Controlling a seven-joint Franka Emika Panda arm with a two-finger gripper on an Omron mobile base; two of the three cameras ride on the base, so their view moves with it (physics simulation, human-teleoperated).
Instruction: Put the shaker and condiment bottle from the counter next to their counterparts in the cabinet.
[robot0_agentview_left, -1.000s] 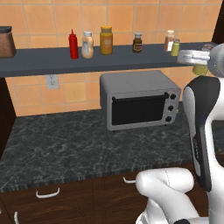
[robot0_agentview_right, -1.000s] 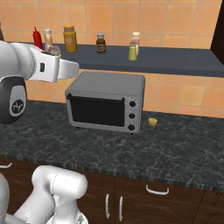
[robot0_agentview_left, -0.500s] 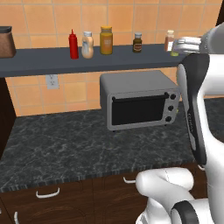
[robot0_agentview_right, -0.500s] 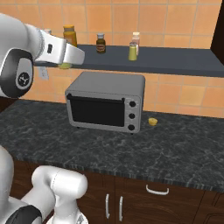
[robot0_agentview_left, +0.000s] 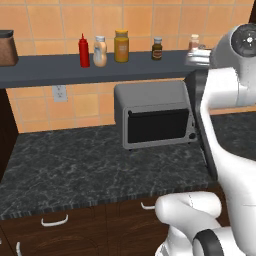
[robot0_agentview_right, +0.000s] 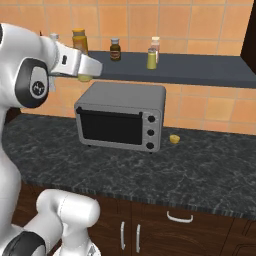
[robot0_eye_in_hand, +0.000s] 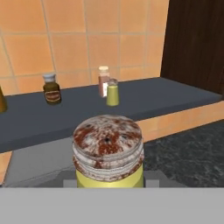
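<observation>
Jaws are closed on a small jar (robot0_eye_in_hand: 108, 153) with a yellow body and a speckled white and reddish-brown cap. Arm (robot0_agentview_right: 35, 75) is raised high, hand level with the shelf (robot0_eye_in_hand: 175, 98). Far below the jaws, a small yellow object lies on the bench (robot0_agentview_right: 200, 170) beside the toaster oven (robot0_agentview_right: 122, 115).

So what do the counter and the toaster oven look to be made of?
The counter: polished stone, probably marble or granite, going by the dark grey-black surface with pale veining. The toaster oven: likely brushed or painted metal, an even matte grey shell, with a dark, glass-like door.
</observation>
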